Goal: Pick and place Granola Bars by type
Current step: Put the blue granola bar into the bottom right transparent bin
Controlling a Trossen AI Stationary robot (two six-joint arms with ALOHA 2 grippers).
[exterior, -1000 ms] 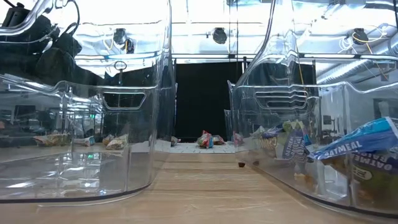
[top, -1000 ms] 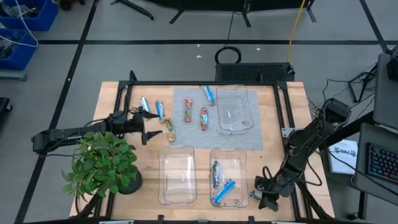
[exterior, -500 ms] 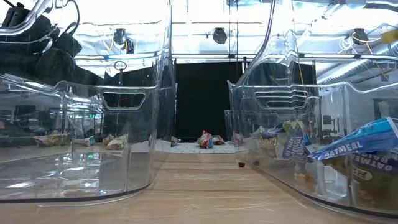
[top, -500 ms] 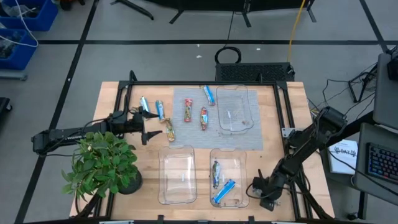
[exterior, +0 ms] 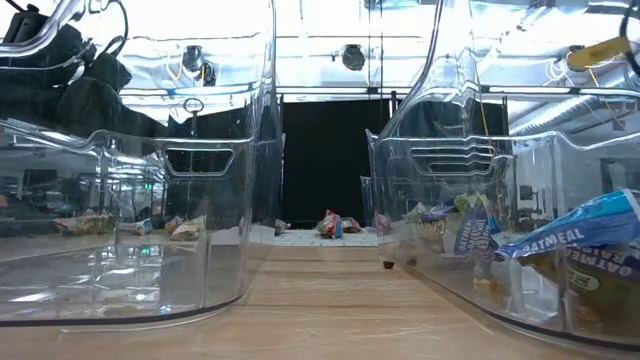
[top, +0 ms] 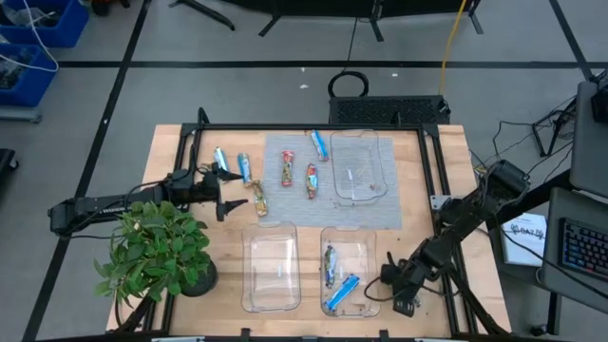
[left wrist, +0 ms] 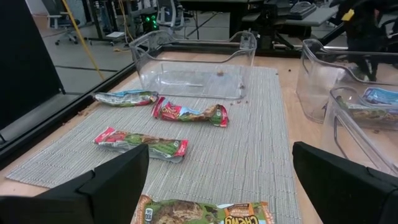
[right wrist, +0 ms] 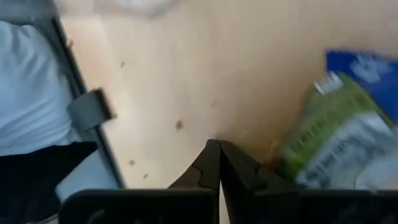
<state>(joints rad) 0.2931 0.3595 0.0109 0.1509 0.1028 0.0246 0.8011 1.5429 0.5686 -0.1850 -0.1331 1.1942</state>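
Granola bars lie on the grey mat (top: 285,195) and the wood beside it: two blue bars (top: 244,168), a tan-gold bar (top: 258,198), two red bars (top: 311,180) and a blue bar (top: 319,144). The near right tray (top: 366,249) holds a green-wrapped bar (top: 330,261) and a blue bar (top: 342,290). My left gripper (top: 224,196) stands open just left of the tan-gold bar (left wrist: 199,211), touching nothing. My right gripper (top: 388,276) is shut, low by that tray's right wall, with the green and blue wrappers (right wrist: 336,143) close beside its fingertips (right wrist: 217,152).
A clear tray (top: 356,166) sits at the mat's far right, another clear tray (top: 271,268) at the near edge left of the filled one. A potted plant (top: 157,252) stands at the near left, under my left arm. A black frame (top: 432,161) edges the table.
My right gripper has moved down to the table and a little away from the near edge, by the right wall of the near right tray, staying shut. The bars have kept their places.
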